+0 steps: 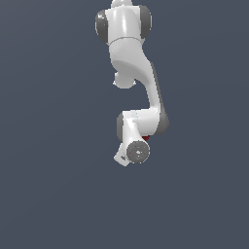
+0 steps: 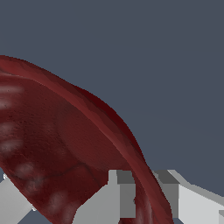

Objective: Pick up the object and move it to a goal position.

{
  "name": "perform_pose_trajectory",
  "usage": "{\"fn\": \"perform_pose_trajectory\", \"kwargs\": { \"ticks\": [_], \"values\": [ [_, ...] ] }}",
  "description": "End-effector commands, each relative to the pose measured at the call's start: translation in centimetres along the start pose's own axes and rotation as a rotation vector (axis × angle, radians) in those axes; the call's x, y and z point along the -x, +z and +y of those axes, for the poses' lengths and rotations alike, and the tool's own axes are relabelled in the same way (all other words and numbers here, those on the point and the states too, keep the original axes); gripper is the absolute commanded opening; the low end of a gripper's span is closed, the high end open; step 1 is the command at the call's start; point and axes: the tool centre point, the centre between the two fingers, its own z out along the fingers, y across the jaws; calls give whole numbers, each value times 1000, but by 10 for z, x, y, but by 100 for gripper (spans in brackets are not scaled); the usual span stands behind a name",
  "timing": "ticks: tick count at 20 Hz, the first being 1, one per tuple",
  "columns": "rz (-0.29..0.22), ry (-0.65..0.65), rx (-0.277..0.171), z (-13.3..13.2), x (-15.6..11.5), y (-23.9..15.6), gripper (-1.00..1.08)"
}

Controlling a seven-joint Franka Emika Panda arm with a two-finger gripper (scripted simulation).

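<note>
- We see one plain ground surface [image 1: 48, 194], a flat dark slate-blue, filling the exterior view from edge to edge.
- Its colour is nearly uniform; we make out only a faint lightening toward the middle and lower part of that view.
- In the wrist view the same slate-blue surface [image 2: 166, 52] shows as a smooth, unmarked field behind the dark red object [image 2: 65, 144].
- From the exterior view, where only a sliver of the dark red object [image 1: 146, 139] shows, and from the wrist view, we cannot tell whether it touches the surface or sits above it.
</note>
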Motion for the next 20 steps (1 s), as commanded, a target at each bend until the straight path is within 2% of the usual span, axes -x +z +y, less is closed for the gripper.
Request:
{"fn": "perform_pose_trajectory", "kwargs": {
  "ticks": [1, 9, 20],
  "values": [
    [0, 0, 0, 0, 0, 0, -100],
    [0, 0, 0, -8, 10, -22, -100],
    [0, 0, 0, -37, 48, -109, -100]
  ]
}}
